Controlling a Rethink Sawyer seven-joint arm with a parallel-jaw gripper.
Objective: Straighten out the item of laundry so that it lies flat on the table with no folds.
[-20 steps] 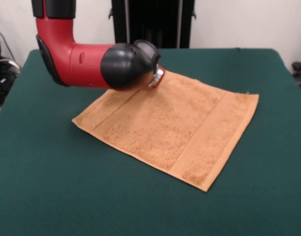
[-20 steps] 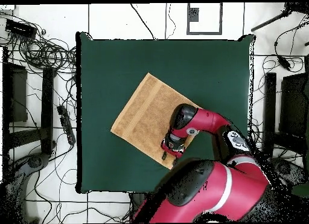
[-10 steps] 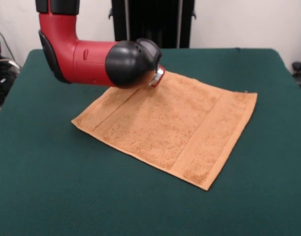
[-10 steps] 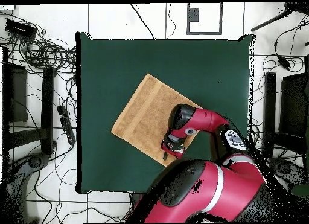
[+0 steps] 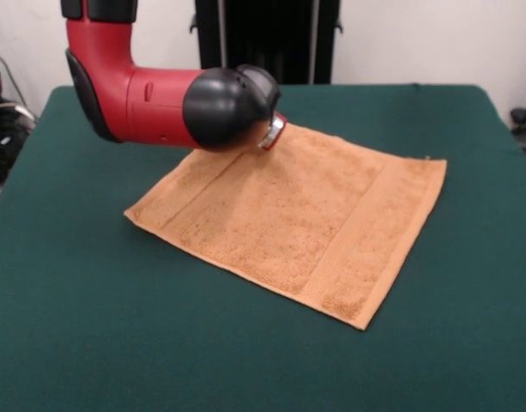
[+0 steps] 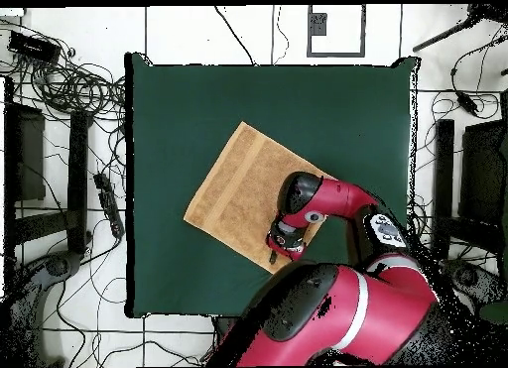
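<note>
Orange-tan terry towel (image 5: 293, 219) lies near the middle of the green felt table (image 5: 91, 326), apparently flat already. Our gripper (image 6: 277, 245) sits at the towel's pedestal-side corner; we cannot tell its grip. We should keep pressing gently, dragging the towel round.

One orange-tan towel (image 5: 293, 219) (image 6: 245, 195) lies on one dark green bench (image 5: 91, 326) (image 6: 337, 116); the towel carries two flat woven bands, one near each of two opposite edges. One red and black robot arm (image 5: 151, 103) (image 6: 332, 200) reaches over the bench, ending in one claw (image 5: 271, 133) (image 6: 273, 247) at the towel's edge. No second cloth and no other loose object is counted on the bench surface.
</note>
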